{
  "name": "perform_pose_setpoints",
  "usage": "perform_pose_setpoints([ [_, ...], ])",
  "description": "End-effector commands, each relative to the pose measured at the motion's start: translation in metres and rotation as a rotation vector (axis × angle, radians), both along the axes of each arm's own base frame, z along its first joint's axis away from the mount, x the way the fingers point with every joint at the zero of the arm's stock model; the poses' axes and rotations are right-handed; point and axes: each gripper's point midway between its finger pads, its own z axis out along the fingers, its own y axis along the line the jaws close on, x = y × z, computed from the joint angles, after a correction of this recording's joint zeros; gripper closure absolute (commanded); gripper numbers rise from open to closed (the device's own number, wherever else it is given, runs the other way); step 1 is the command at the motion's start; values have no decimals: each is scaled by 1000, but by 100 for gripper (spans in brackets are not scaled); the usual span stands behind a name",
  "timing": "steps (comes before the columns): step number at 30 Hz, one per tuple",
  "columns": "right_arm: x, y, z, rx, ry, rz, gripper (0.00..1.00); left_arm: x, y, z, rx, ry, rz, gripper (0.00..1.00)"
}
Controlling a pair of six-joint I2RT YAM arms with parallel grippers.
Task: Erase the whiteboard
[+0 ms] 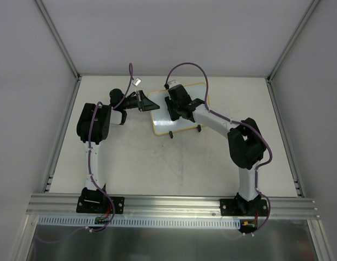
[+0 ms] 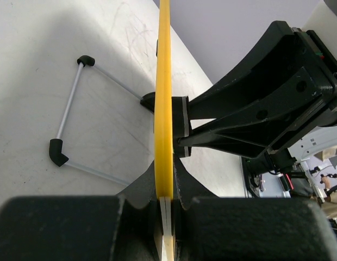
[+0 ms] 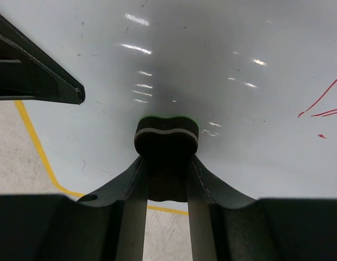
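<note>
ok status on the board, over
Copy: left gripper shut on whiteboard rim; right gripper shut on eraser, eraser against the board. Red marks not yet wiped. Nothing in the way.

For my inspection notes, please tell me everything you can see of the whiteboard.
The whiteboard is a small rounded rectangle, glossy white with a yellow rim; a wire stand with black feet sits at its near edge. Its face bears red pen marks at one side. The left claw clamps its left edge, and the right claw holds a black eraser against its face.
</note>
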Motion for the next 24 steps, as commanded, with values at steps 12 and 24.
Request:
perform_pose_setpoints([
  [12,25,-22,8,95,39,-54,100,-8,1,27,-19,-389,-50,100],
  [24,65,-123,26,68,7,-260,100,-8,1,27,-19,-389,-48,100],
])
